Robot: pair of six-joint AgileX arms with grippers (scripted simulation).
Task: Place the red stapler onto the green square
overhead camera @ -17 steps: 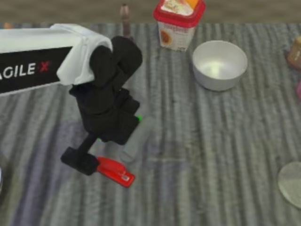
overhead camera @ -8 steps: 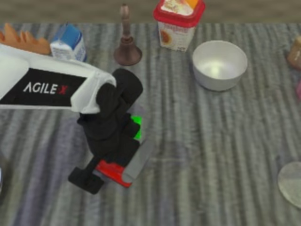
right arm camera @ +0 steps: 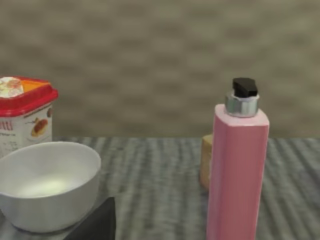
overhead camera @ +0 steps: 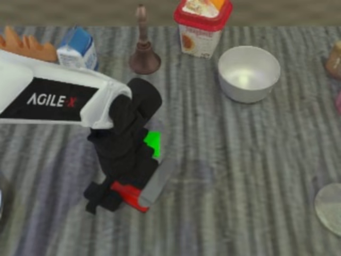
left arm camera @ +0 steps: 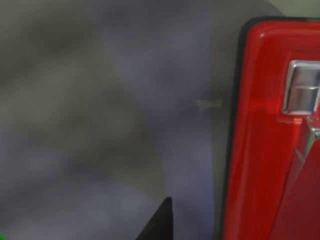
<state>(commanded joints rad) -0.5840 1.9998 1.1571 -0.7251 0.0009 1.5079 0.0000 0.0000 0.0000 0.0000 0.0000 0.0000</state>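
Note:
The red stapler [overhead camera: 131, 198] lies on the cloth at the front left, partly under my left gripper [overhead camera: 127, 192]. A black finger [overhead camera: 100, 198] sits at its left end and the grey wrist camera at its right. In the left wrist view the stapler [left arm camera: 270, 140] fills one side. A dark fingertip [left arm camera: 161, 222] stands a little apart from it. Only a corner of the green square [overhead camera: 153, 143] shows; the wrist hides the rest. My right gripper [right arm camera: 155, 232] is parked off the right side, with one fingertip [right arm camera: 102, 220] in sight.
Along the back stand bread [overhead camera: 26, 47], a blue carton [overhead camera: 79, 48], a brown bell [overhead camera: 144, 56], a red-lidded tub [overhead camera: 202, 26] and a white bowl [overhead camera: 248, 72]. A grey disc [overhead camera: 330, 209] lies at the right edge. A pink pump bottle [right arm camera: 237, 165] stands near the right gripper.
My left arm swung forward and lowered over the stapler, uncovering the carton and bell. The black finger has since drawn in toward the stapler's left end, and more green shows.

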